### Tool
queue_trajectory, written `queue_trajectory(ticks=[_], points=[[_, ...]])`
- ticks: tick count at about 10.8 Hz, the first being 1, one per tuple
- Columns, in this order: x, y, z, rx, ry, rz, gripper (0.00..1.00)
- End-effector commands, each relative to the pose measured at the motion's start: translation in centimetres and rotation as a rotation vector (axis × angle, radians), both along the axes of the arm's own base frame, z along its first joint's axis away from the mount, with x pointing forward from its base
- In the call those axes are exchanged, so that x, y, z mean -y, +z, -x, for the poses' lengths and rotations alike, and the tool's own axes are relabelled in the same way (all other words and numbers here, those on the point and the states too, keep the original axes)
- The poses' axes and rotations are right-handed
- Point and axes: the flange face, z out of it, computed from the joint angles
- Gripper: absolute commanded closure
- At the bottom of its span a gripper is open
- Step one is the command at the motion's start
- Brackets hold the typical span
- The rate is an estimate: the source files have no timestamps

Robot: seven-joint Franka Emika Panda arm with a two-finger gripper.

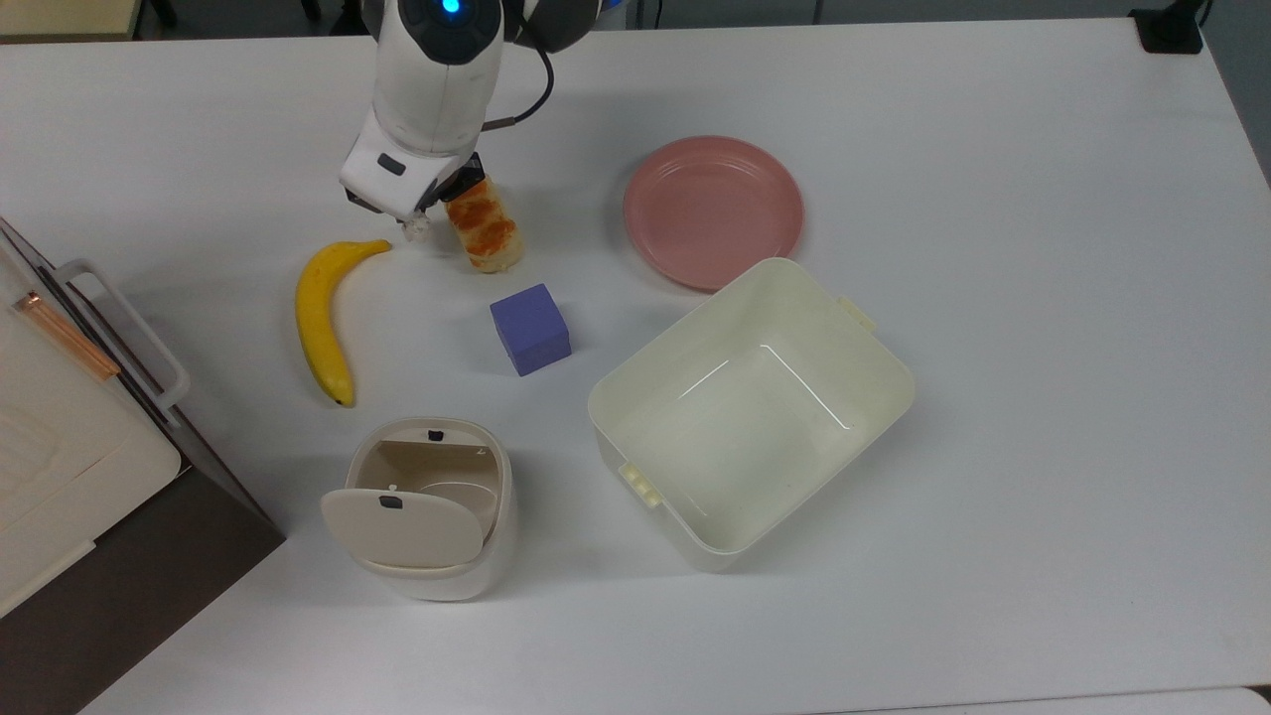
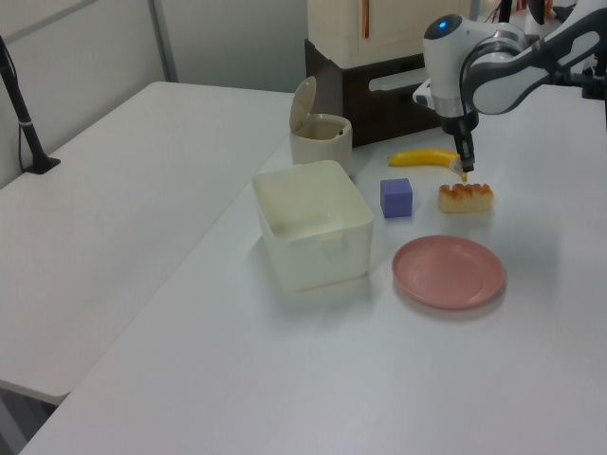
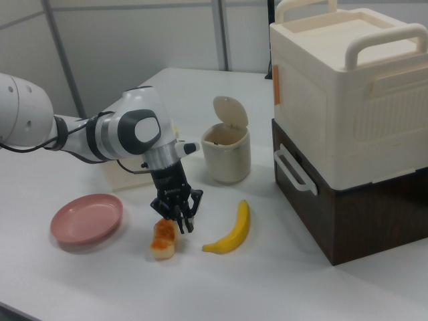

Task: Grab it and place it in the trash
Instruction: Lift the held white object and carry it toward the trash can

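**Desk (image 1: 993,298), contents, listed near to far in the top view. Ref. landmark: trash.**

1. Trash (image 1: 501,497): small cream rounded bin, nearest item. Flap lid (image 1: 405,526) tipped open, beige interior exposed; nothing seen inside.
2. Dark cabinet (image 1: 149,556): just beside trash on the top view's left, cream box on top.
3. Tub (image 1: 765,427): large cream rect. container, near trash on the top view's right, apart from it. Empty.
4. Purple cube (image 1: 530,328): beyond trash, slightly to the top view's right.
5. Banana (image 1: 323,318): beyond trash, slightly to the top view's left, lying flat.
6. Bread roll (image 1: 484,230): orange-topped, further beyond trash, past the cube. Lying on desk.
7. Paper wad (image 1: 415,227): small off-white lump, well apart from trash, between banana tip and bread roll. Sits at the claw tips; in the left view the tips appear raised off the desk.
8. Claw (image 1: 414,220): directly over the wad, fingers drawn close and, as far as can be judged, pinching the paper wad.
9. Pink plate (image 1: 713,211): farthest from trash, beyond the tub. Empty.

**Task status (est.):** pickup looks done or nearly so, approx. halfway. Remaining: carry wad across to trash, passing banana and cube; position over the opening; release. Wad not yet in trash.
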Motion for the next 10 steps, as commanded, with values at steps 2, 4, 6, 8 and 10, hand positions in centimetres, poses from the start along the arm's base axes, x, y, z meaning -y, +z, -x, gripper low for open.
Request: queue_trajectory(ticks=[2, 4, 6, 8, 10], points=[[-0.2, 3.3, -1.0, 0.043, -0.009, -0.036, 1.0], [0.2, 6.6, -3.3, 0.136, -0.075, -0.108, 1.0], [0.3, 9.8, -5.4, 0.235, -0.145, -0.171, 1.0], [0.2, 11.4, -7.8, 0.358, -0.213, -0.198, 1.0], [0.0, 9.6, -10.7, 0.491, -0.284, -0.209, 1.0]])
